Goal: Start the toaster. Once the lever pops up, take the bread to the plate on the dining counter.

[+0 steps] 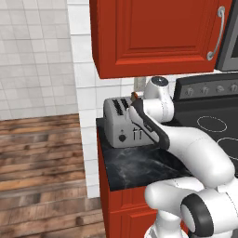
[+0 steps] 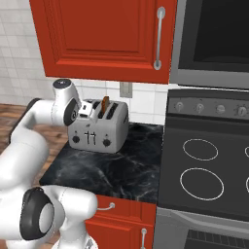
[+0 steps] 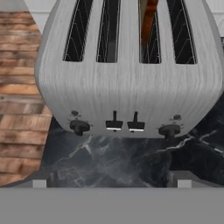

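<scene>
Jaws stand spread wide with nothing between them; in the hand view the gripper [image 3: 112, 178] shows as two small pale grey finger tips at the bottom, far apart, above the black, white-veined marble-look countertop [image 3: 131, 157] just in front of the boxy silver-grey four-slot toaster [image 3: 127, 83]. From the hand view the toaster's front carries two round black knobs, one at each end, and two small dark levers [image 3: 124, 124] side by side in the middle, directly ahead of the open gap. A slice of bread with a brown crust edge [image 3: 148, 19] stands upright in the third slot from the left, poking above the top. From the right base view the toaster [image 2: 98, 127] sits toward the far left of the narrow black counter [image 2: 116, 170], close to the white tiled wall, with the bread [image 2: 105, 106] rising out of it and the white arm's hand [image 2: 85, 109] hovering at its upper left corner. Open counter lies in front of the toaster out to the near edge, and to the right as far as the black glass cooktop [image 2: 204, 170]. A red wall cabinet [image 2: 104, 34] hangs above the toaster. To the left the counter ends at a sharp drop to wooden plank floor [image 1: 42, 162], seen in the left base view.
</scene>
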